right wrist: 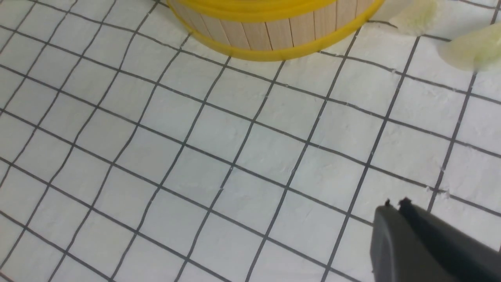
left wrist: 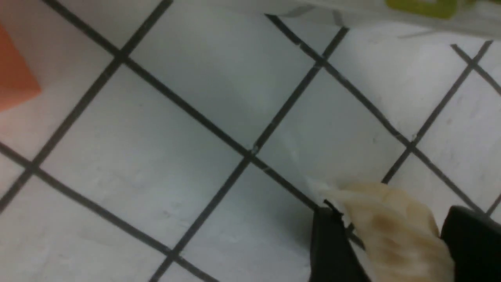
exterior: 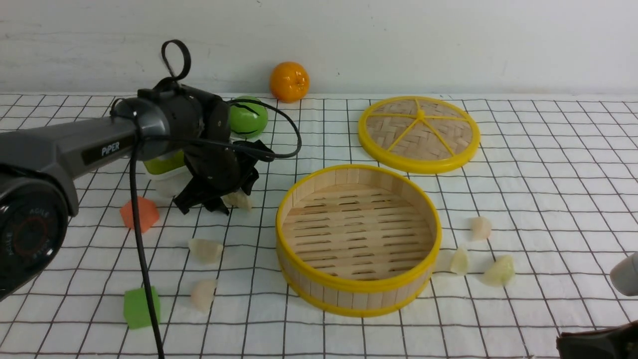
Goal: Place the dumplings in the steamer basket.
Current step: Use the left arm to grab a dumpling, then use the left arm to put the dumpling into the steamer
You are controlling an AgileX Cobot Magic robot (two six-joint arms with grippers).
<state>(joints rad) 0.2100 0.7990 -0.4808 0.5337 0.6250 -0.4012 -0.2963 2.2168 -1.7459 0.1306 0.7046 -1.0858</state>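
The left arm reaches forward and low over the table (exterior: pixel 548 174), its left gripper (left wrist: pixel 393 213) tilted down with jaws spread either side of one dumpling (left wrist: pixel 391 235), ready for lifting; whether they pinch it yet is unclear. The steamer basket (exterior: pixel 359 286) holds nothing, the other dumplings (exterior: pixel 205 249) lie around it, and the right gripper (right wrist: pixel 395 204) waits closed.

The front camera looks forward and downward over the whole worktop (exterior: pixel 548 164) to the wall (exterior: pixel 448 40), while the left wrist camera sits close above it behind the left tool (left wrist: pixel 399 235), and the right wrist camera, set farther back, shares the steamer basket (right wrist: pixel 274 35) with the front view.
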